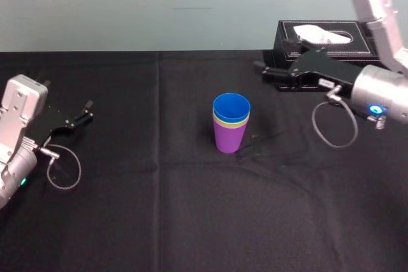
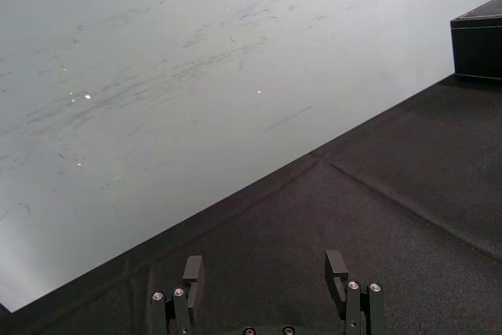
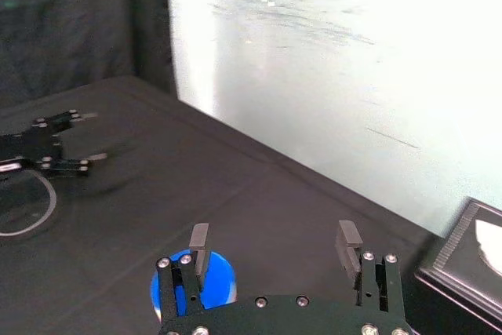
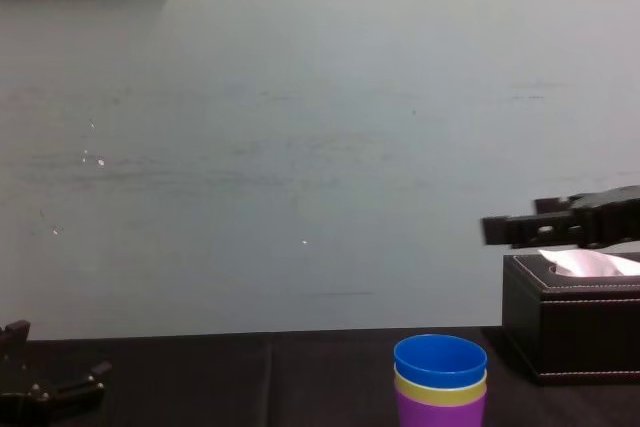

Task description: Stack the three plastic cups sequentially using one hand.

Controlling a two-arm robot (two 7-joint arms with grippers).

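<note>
The three plastic cups stand nested in one upright stack at the middle of the black table: the purple cup (image 1: pixel 228 139) at the bottom, the yellow-green cup (image 1: pixel 231 121) showing as a band, the blue cup (image 1: pixel 231 106) on top. The chest view shows the same stack, blue cup (image 4: pixel 440 358) over yellow-green cup (image 4: pixel 440 389) over purple cup (image 4: pixel 440 413). My right gripper (image 1: pixel 273 63) hovers raised to the right of the stack, open and empty; its wrist view shows the right gripper (image 3: pixel 274 242) spread above the blue cup (image 3: pixel 217 278). My left gripper (image 1: pixel 85 112) rests open at the table's left.
A black tissue box (image 1: pixel 347 44) with white tissue sits at the back right, just behind the right gripper, and a pale wall stands behind the table. The black cloth (image 1: pixel 191 221) lies bare around the stack and toward the front.
</note>
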